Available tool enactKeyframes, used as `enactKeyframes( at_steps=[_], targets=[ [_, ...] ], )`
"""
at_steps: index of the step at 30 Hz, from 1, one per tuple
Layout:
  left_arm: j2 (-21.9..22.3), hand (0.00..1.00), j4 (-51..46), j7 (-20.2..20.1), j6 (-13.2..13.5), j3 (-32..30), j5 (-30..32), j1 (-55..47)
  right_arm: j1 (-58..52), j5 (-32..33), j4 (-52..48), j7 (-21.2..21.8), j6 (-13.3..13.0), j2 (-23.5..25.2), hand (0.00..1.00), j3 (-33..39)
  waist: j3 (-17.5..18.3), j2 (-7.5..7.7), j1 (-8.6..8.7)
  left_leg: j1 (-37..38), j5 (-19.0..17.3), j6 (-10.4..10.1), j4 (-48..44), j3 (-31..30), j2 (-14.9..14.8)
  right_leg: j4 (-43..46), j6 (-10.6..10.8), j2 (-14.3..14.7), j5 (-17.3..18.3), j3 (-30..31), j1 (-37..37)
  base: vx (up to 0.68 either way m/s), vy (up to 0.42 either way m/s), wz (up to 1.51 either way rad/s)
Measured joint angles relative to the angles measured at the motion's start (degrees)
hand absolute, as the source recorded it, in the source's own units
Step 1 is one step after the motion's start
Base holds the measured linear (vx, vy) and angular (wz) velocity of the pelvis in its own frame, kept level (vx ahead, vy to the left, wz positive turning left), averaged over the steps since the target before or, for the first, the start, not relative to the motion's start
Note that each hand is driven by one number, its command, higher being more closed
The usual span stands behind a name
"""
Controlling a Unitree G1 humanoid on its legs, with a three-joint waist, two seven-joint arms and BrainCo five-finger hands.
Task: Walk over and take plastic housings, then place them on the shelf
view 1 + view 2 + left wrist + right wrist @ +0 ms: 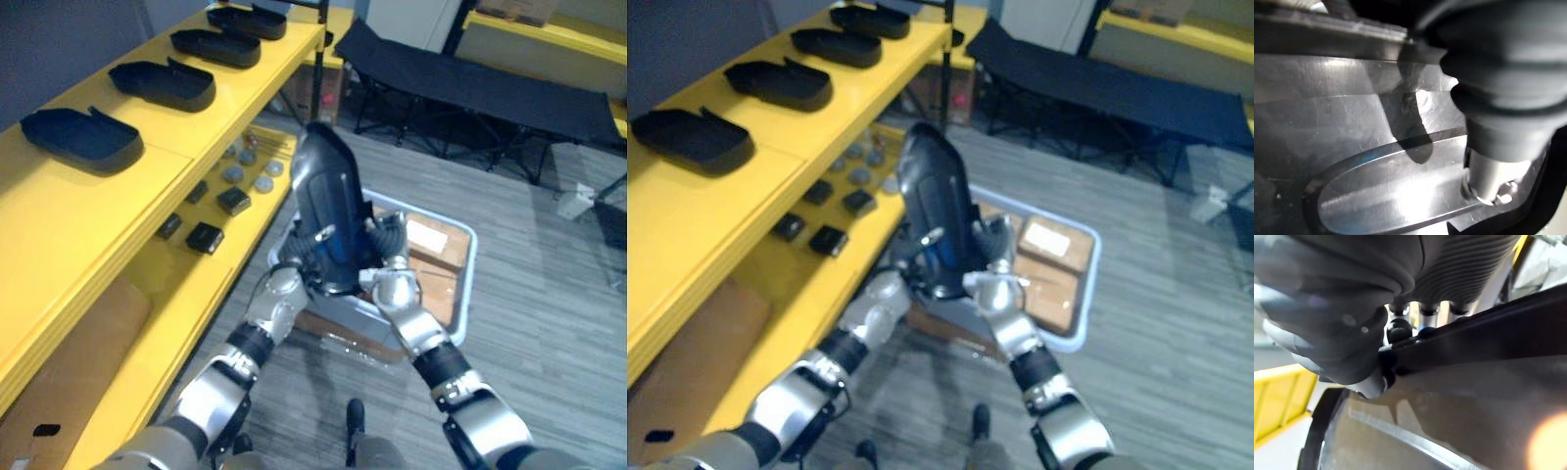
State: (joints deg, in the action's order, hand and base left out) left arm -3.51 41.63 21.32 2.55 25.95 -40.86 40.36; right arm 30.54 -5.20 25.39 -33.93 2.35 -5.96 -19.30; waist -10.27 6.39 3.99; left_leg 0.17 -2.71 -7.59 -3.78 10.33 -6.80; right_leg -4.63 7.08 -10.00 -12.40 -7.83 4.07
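I hold a black plastic housing (328, 196) upright between both hands, over the near edge of a grey bin (468, 284). My left hand (282, 294) grips its lower left side and my right hand (394, 289) its lower right side. In the right wrist view, fingers (1427, 316) and thumb pinch the housing's rim (1474, 347). The left wrist view has the thumb (1488, 171) pressed on the housing's glossy inner face (1352, 122). Several more black housings (83, 137) lie in a row on the yellow shelf top (98, 206) to my left.
The bin on the floor holds cardboard boxes (431, 259). The lower shelf (220, 269) carries small black blocks (204, 237) and grey round parts (245, 171). A brown box (78, 362) sits on it, at the near end. A black folding cot (470, 83) stands behind.
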Motion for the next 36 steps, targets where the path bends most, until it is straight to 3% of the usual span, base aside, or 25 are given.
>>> enactKeyframes(
  at_steps=[12, 13, 14, 16, 17, 19, 20, 25, 28, 30, 31, 36],
  targets=[
    [-0.65, 1.00, -0.15, 0.41, -1.15, 3.73, 2.76, -0.18, -2.27, 0.01, 0.86, -1.50, -2.13, -0.63, 1.00, 0.00, -0.16, 0.30, 0.17, 0.04, 0.15, 0.00, 0.27, 0.11, -0.02, -0.01, -0.12, -0.04, 0.08, -0.02, 0.18, 0.00, 0.001, -0.01],
    [-0.91, 1.00, -0.85, 2.83, -6.16, 4.07, 14.47, 0.96, -2.28, 0.17, 4.69, -1.79, -2.42, -0.72, 1.00, 0.00, -0.57, 1.07, 0.31, -0.17, 0.15, -0.02, 0.22, 0.81, -0.10, 0.00, -0.16, -0.14, 0.08, 0.18, 0.74, 0.03, 0.014, -0.10],
    [-0.95, 1.00, -0.85, 2.83, -6.21, 4.07, 14.56, 1.02, -2.28, 0.17, 4.69, -1.79, -2.42, -0.72, 0.00, 0.00, -0.57, 1.07, 0.31, -0.17, 0.15, -0.02, 0.20, 0.81, -0.10, 0.00, -0.16, -0.14, 0.09, 0.18, 0.73, 0.03, 0.013, -0.10],
    [-1.04, 1.00, -0.85, 2.83, -6.22, 4.07, 14.71, 1.07, -2.29, 0.17, 4.69, -1.79, -2.42, -0.73, 0.00, 0.00, -0.58, 1.08, 0.31, -0.17, 0.15, -0.02, 0.17, 0.83, -0.12, 0.00, -0.19, -0.14, 0.11, 0.18, 0.74, 0.00, 0.000, 0.00],
    [-3.22, 1.00, -1.72, 2.06, -6.30, 4.18, 11.90, 3.68, 1.42, 5.56, 5.70, -1.74, -2.39, -0.79, 0.00, -0.45, -0.85, 1.17, 0.24, -0.16, 0.13, -0.04, 0.17, 0.95, -0.23, -0.14, -0.44, -0.06, 0.25, 0.13, 0.83, 0.00, 0.000, 0.00],
    [-3.53, 1.00, -2.32, 2.06, -6.30, 4.17, 11.92, 3.73, 1.46, 5.58, 5.71, -1.74, -2.39, -0.78, 0.00, -0.44, -1.61, 1.52, 0.25, -0.16, 0.13, -0.04, 0.17, 0.95, -0.23, -0.03, -0.44, -0.07, 0.25, 0.11, 0.83, 0.00, 0.000, 0.00],
    [-3.50, 1.00, -2.32, 1.99, -8.20, 4.11, 11.50, 4.33, 1.84, 8.95, 6.84, -2.34, -2.08, -0.44, 0.00, -0.46, -2.74, 1.59, 0.40, -0.14, 0.14, -0.04, 0.14, 0.86, -0.20, -0.01, -0.43, -0.11, 0.24, 0.02, 0.76, 0.00, 0.000, 0.00],
    [-3.49, 1.00, -2.32, 1.99, -8.45, 3.93, 11.50, 4.35, 1.84, 8.96, 6.96, -2.39, -2.08, -0.29, 0.00, -0.10, -2.74, 1.59, 0.42, -0.04, 0.14, -0.03, 0.11, 0.88, -0.20, -0.01, -0.42, -0.10, 0.25, 0.02, 0.68, 0.00, 0.000, 0.00],
    [-2.78, 1.00, -3.25, 0.72, -10.04, 0.99, 14.27, 4.35, 1.39, 8.88, 6.61, -0.04, -2.07, -0.38, 0.00, 5.23, -2.76, 1.57, 0.42, 0.83, 0.14, -0.04, 0.15, 0.96, -0.23, 0.00, -0.42, -0.06, 0.25, 0.02, -0.15, 0.00, 0.000, 0.00],
    [-2.16, 1.00, -6.47, 1.63, -10.61, -0.18, 21.71, 4.40, 1.14, 38.31, 5.90, 11.21, -5.61, -0.25, 0.00, 8.56, -2.74, 1.60, 0.48, 1.14, 0.08, -0.05, 0.13, 1.01, -0.15, 0.01, -0.36, -0.16, 0.21, 0.03, -0.47, 0.00, 0.000, 0.00],
    [-2.13, 1.00, -7.16, 1.70, -10.61, -0.57, 23.56, 4.42, 0.99, 45.84, 5.91, 15.33, -6.47, -0.11, 0.00, 9.02, -2.74, 1.59, 0.70, 1.14, 0.04, -0.02, 0.09, 1.01, -0.08, 0.00, -0.27, -0.27, 0.28, 0.04, -0.48, 0.00, 0.000, 0.00],
    [-2.15, 1.00, -6.94, 1.42, -10.67, -1.00, 23.80, 4.00, -0.57, 54.04, 6.32, 20.56, -6.50, -0.13, 0.00, 10.93, -2.74, 1.60, 0.60, 1.21, 0.06, -0.02, 0.16, 1.13, 0.04, 0.00, 0.43, -0.40, 1.06, 0.02, -0.46, 0.00, 0.000, 0.00]
  ],
)
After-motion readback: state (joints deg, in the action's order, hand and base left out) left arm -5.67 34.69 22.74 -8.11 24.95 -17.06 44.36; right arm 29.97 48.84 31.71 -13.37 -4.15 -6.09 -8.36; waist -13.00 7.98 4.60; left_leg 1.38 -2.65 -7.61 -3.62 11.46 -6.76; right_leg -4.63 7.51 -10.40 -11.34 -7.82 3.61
